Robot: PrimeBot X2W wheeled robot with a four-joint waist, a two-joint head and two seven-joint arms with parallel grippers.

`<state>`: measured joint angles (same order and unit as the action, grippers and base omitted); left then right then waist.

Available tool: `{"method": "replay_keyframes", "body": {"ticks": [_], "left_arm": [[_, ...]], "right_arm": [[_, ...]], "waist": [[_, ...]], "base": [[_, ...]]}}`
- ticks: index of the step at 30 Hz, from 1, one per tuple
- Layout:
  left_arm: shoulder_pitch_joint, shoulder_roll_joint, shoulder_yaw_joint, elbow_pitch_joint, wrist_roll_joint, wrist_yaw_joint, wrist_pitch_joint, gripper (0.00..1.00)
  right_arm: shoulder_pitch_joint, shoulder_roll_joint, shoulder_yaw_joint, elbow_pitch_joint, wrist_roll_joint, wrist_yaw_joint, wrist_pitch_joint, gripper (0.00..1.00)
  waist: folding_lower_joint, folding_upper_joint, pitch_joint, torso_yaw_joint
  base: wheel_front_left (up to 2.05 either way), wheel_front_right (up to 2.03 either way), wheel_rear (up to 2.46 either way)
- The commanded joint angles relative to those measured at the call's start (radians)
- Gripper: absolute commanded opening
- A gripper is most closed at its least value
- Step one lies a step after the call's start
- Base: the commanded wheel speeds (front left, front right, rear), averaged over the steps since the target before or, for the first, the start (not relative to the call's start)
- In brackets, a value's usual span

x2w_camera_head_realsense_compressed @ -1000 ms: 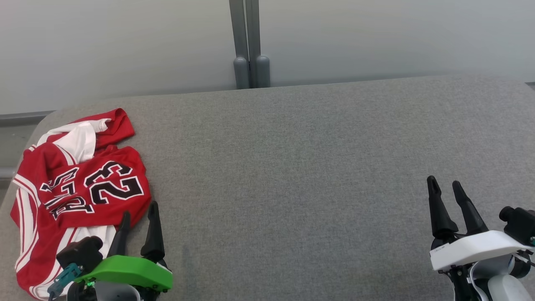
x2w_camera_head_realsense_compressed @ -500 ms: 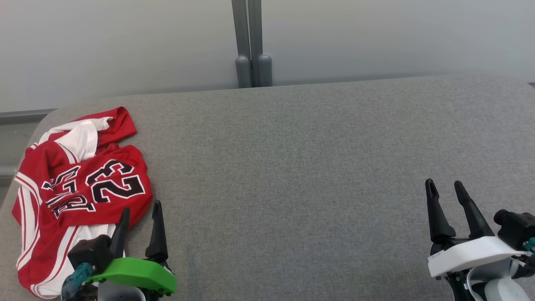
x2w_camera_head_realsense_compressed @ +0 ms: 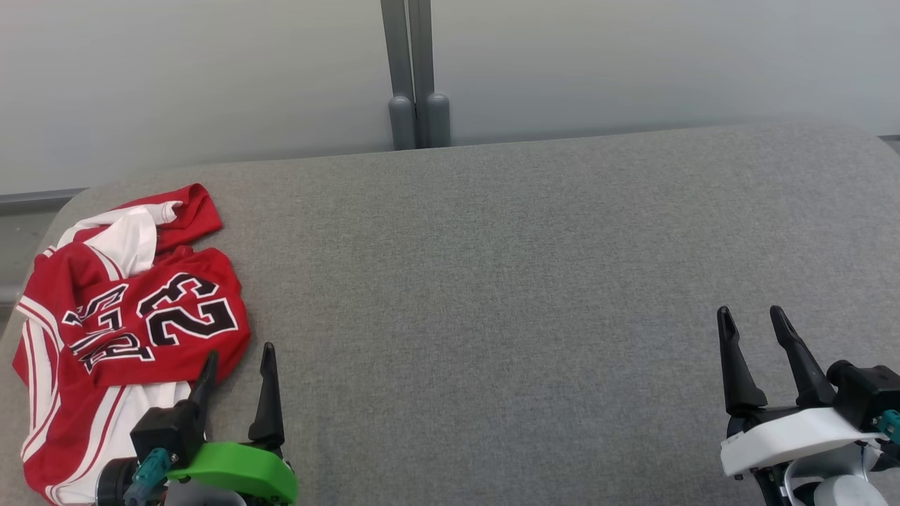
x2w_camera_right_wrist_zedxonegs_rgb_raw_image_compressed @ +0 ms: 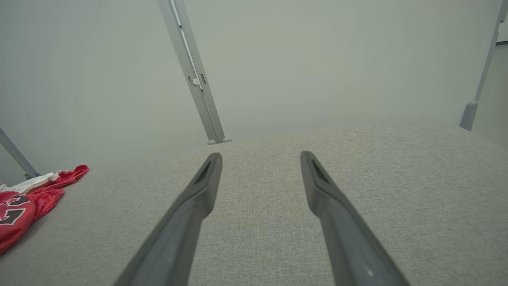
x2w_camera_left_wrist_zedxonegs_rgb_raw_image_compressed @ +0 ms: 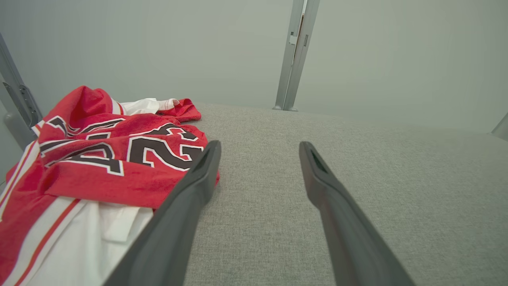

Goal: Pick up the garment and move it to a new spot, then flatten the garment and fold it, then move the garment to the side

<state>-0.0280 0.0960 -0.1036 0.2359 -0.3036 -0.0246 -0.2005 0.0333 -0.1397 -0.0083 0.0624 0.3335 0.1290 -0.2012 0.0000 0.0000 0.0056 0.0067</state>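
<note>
Garment [x2w_camera_head_realsense_compressed: 126,330] is lying crumpled at 9 o'clock on grey fabric worktop [x2w_camera_head_realsense_compressed: 492,281], "23" facing up; left pincer [x2w_camera_head_realsense_compressed: 239,353] is hovering spread and empty at its 5 o'clock edge; right pincer [x2w_camera_head_realsense_compressed: 749,313] is idling spread at 4 o'clock; pick-up, flattening, folding and moving aside all pending; pale wall [x2w_camera_head_realsense_compressed: 633,63] and grey post [x2w_camera_head_realsense_compressed: 411,70] are standing at 12.

Grey fabric surface [x2w_camera_head_realsense_compressed: 534,281], pale grey wall [x2w_camera_head_realsense_compressed: 633,63], grey metal post [x2w_camera_head_realsense_compressed: 411,70] behind
</note>
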Motion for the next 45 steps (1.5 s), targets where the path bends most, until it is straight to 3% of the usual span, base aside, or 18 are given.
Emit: {"method": "replay_keyframes", "body": {"ticks": [1, 15, 39, 45], "left_arm": [[0.011, 0.011, 0.001, 0.003, 0.025, 0.006, -0.009, 1.0], [0.017, 0.011, 0.002, 0.054, 0.124, 0.0, -0.038, 1.0], [-0.003, -0.024, 0.024, 0.116, 0.149, -0.05, -0.065, 1.0], [-0.022, -0.024, 0.013, 0.12, 0.162, -0.054, -0.065, 1.0]], "right_arm": [[0.006, -0.004, -0.002, -0.012, -0.028, 0.003, -0.01, 1.0], [0.023, -0.01, -0.015, -0.003, -0.122, 0.002, -0.037, 1.0], [0.041, -0.01, -0.037, 0.027, -0.167, 0.002, -0.065, 1.0], [0.053, 0.004, -0.042, 0.015, -0.171, 0.002, -0.065, 1.0]], "waist": [[0.0, 0.0, -0.001, -0.003], [0.0, 0.0, -0.004, -0.004], [0.0, 0.0, -0.008, -0.004], [0.0, 0.0, -0.009, 0.048]], "base": [[0.0, 0.0, 0.0], [0.0, 0.0, 0.0], [0.0, 0.0, 0.0], [0.0, 0.0, 0.0]]}}
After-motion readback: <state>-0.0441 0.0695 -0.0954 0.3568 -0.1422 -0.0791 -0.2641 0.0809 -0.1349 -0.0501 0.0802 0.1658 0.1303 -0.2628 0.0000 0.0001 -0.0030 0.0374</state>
